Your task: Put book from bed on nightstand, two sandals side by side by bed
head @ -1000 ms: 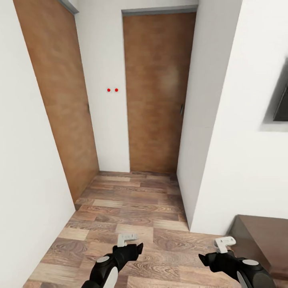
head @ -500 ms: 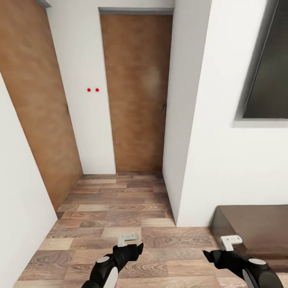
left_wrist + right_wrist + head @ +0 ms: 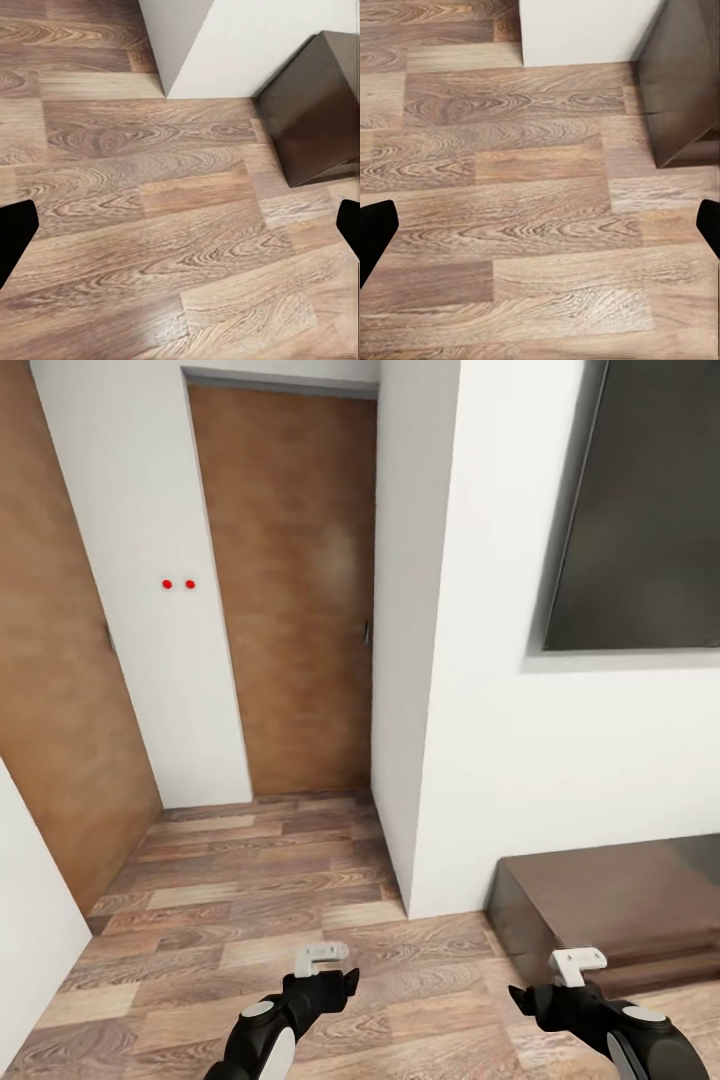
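The book, the bed, the nightstand and the two sandals are out of view. I face a short passage with a wood-plank floor (image 3: pixel 250 900) and white walls. My left gripper (image 3: pixel 345 978) hovers low over the planks, and in the left wrist view it (image 3: pixel 180 229) stands open, its black fingertips (image 3: pixel 15 232) far apart with bare floor between them. My right gripper (image 3: pixel 520 995) hangs at the same height to the right. It (image 3: pixel 540 229) is open too, with nothing between the fingertips (image 3: pixel 375 229).
A brown wooden door (image 3: pixel 290 590) closes the passage ahead, with another brown panel (image 3: pixel 50 710) on the left. A white wall corner (image 3: pixel 400 660) juts out at centre. To the right, a dark screen (image 3: pixel 640 510) hangs above a low dark-brown cabinet (image 3: pixel 610 900).
The whole view has swung to the right, so the camera moved: the door and left panel slid left, and more of the screen and low cabinet shows. Both arms keep their pose.
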{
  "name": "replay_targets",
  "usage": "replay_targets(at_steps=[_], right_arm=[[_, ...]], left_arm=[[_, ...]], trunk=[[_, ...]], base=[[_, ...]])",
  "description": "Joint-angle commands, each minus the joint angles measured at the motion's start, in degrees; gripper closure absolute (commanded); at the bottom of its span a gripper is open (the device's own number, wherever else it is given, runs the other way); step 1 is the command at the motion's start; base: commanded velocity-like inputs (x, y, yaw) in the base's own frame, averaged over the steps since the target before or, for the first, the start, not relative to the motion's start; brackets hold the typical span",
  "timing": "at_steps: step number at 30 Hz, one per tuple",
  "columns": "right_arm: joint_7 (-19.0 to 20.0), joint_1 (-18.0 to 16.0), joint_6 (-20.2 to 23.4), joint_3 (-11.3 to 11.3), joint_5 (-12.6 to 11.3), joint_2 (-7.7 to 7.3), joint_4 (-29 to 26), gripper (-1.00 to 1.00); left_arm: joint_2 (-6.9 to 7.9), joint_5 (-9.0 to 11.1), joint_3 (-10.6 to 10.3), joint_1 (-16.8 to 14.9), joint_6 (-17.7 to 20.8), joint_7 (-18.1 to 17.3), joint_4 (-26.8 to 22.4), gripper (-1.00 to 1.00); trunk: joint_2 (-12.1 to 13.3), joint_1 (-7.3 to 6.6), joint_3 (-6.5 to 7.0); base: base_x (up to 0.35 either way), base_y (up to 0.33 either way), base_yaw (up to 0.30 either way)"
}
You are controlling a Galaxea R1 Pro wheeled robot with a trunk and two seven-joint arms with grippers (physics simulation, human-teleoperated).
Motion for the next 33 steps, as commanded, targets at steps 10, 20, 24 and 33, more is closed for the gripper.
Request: replay_targets(at_steps=[10,20,24,33], right_arm=[[0.2,-0.1,0.3,-0.2,0.0,0.00,0.0,-1.00],[0.2,-0.1,0.2,-0.2,0.0,-0.03,0.0,-1.00],[0.2,-0.1,0.2,-0.3,0.0,-0.07,0.0,-1.00],[0.2,-0.1,0.2,-0.3,0.0,-0.07,0.0,-1.00]], left_arm=[[0.01,0.6,-0.1,0.0,0.2,0.5,-0.1,-1.00],[0.04,0.6,-0.1,0.0,0.2,0.5,-0.1,-1.00],[0.00,0.6,-0.1,0.0,0.2,0.5,-0.1,-1.00],[-0.01,0.5,-0.1,0.0,0.2,0.5,-0.1,-1.00]], trunk=[[0.0,0.00,-0.06],[0.0,0.00,-0.06],[0.0,0.00,-0.06],[0.0,0.00,-0.06]], base=[[0.000,0.000,-0.268],[0.000,0.000,-0.268],[0.000,0.000,-0.268],[0.000,0.000,-0.268]])
